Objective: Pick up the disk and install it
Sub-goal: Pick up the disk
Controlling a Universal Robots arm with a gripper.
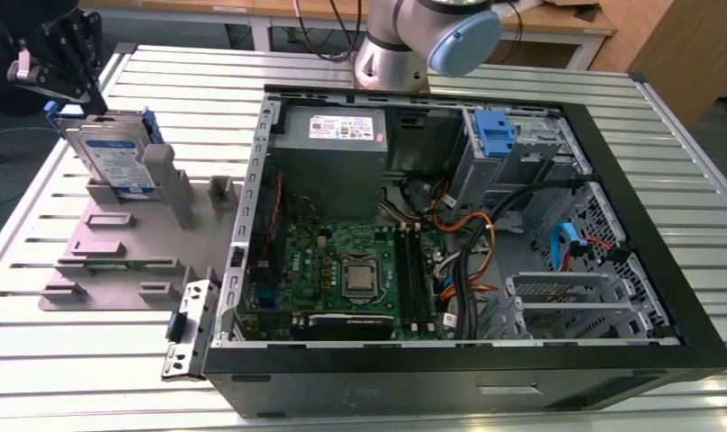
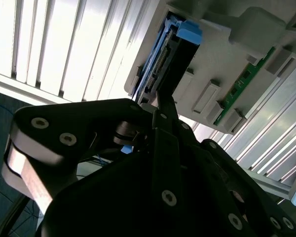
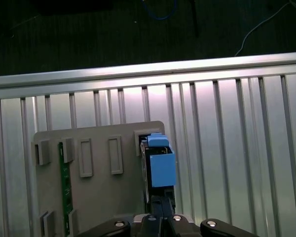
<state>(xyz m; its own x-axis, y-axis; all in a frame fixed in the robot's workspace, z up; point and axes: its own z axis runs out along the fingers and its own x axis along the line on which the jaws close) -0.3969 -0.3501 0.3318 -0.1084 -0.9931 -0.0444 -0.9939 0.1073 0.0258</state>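
1. Now we see the disk (image 1: 109, 157) standing on edge in a grey holder (image 1: 112, 229) on the desk (image 1: 51, 360), at the exterior view's left of the computer case (image 1: 460, 373).
2. We find the gripper (image 3: 160, 207) just above the disk, jaws pressed together; whether they touch it we cannot tell.

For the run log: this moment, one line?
gripper: above disk | disk: upright in grey holder, outside case | install: not done
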